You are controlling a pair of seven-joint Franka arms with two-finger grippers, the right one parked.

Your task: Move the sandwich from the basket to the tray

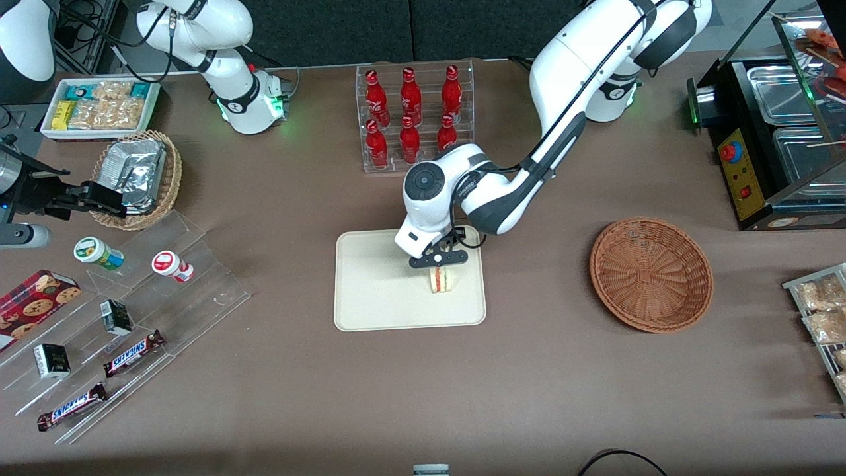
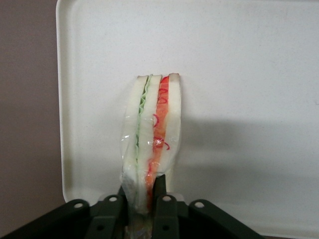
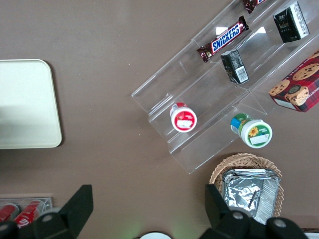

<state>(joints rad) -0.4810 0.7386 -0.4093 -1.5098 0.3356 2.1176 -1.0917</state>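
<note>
Claw point(image 1: 440, 266) grips the sandwich point(image 2: 151, 137) upright over the tray point(image 1: 377, 291); the basket point(image 1: 651, 273) sits toward the working arm's end.

1. Front view: high, looking steeply down over the whole table, facing the robots; takes in the tray point(image 1: 370, 291), the basket point(image 1: 651, 273) and the gripper point(image 1: 441, 264) over the tray.
2. Left wrist view: very near, looking past the gripper point(image 2: 145, 196), closed on the sandwich point(image 2: 149, 134), onto the tray point(image 2: 249, 59).
3. Right wrist view: looks straight down at the parked arm's end; shares the tray corner point(image 3: 25, 104) and the clear stepped rack point(image 3: 209, 124) with the front view.
</note>
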